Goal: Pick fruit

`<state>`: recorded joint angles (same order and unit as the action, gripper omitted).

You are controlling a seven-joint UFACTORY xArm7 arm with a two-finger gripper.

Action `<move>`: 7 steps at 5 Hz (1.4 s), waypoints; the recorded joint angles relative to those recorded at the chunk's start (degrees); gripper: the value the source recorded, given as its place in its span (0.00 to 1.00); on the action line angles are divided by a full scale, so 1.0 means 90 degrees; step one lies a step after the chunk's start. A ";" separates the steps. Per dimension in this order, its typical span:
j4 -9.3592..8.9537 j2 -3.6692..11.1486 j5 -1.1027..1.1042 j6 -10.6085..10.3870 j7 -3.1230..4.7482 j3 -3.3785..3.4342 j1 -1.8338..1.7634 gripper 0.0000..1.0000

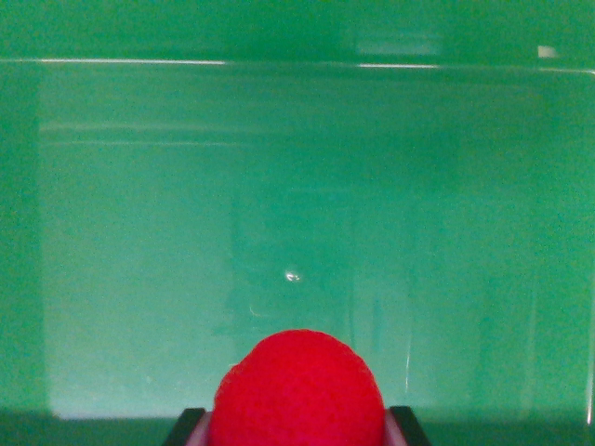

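Note:
A round red fruit (297,395) with a knitted texture fills the bottom middle of the wrist view. My gripper (297,429) is shut on it, one dark fingertip (183,427) showing at its left and the other at its right. Below and beyond lies the inside of a green bin (297,186) with a shiny floor. The fruit hides most of the fingers.
The bin's far rim (186,62) runs across the top of the view, and its side walls show at the left and right edges. A small glint (293,275) sits on the bin floor. A pale patch (547,52) lies beyond the rim at the top right.

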<state>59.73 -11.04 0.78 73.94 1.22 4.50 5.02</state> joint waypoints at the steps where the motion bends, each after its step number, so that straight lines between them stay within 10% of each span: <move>1: 0.0167 -0.0108 -0.0015 0.0274 0.0016 0.0001 0.0004 1.00; 7: 0.0575 -0.0370 -0.0051 0.0943 0.0056 0.0005 0.0013 1.00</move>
<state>64.91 -14.37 0.32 82.43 1.72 4.54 5.14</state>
